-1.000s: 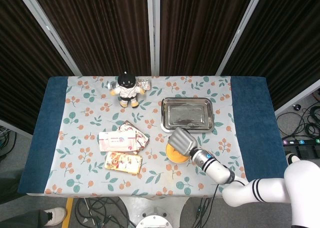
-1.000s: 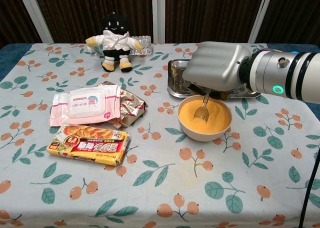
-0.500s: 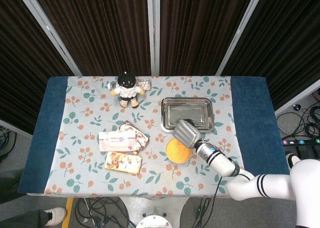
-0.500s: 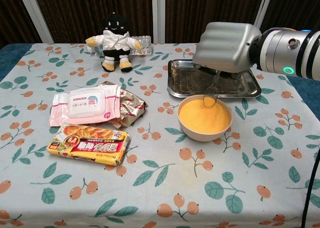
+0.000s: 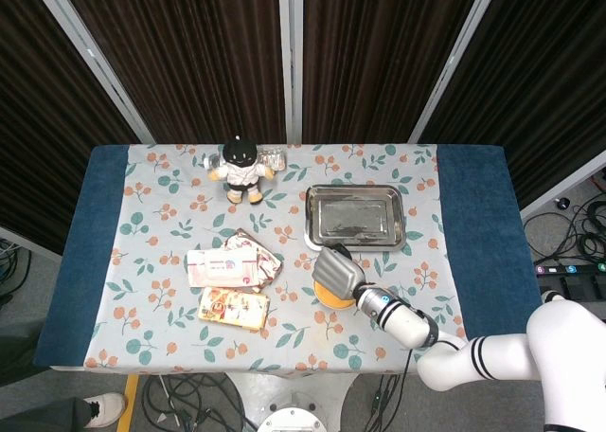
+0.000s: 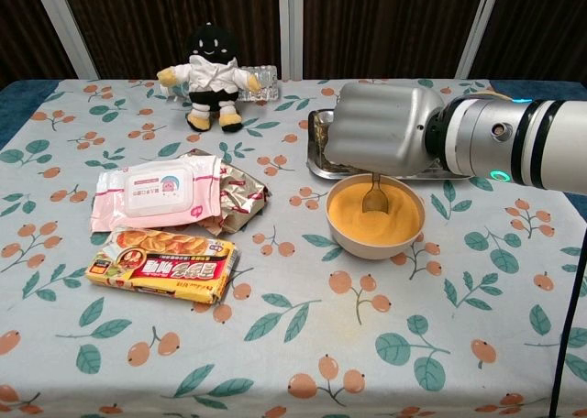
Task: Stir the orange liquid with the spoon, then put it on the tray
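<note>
One robot hand [image 6: 381, 138], my right, grips the spoon [image 6: 372, 196] upright at centre right of the chest view, its bowl dipped in the orange liquid [image 6: 376, 213] in the bowl [image 6: 367, 246]. Just behind sits the metal tray [image 5: 354, 214]. Snack packets [image 6: 163, 268] and a doll [image 6: 209, 76] occupy the table's [image 6: 275, 345] left side.

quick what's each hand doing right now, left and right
Left hand: not in either view.
Right hand: holding the spoon, whose bowl dips into the orange liquid in the bowl.
</note>
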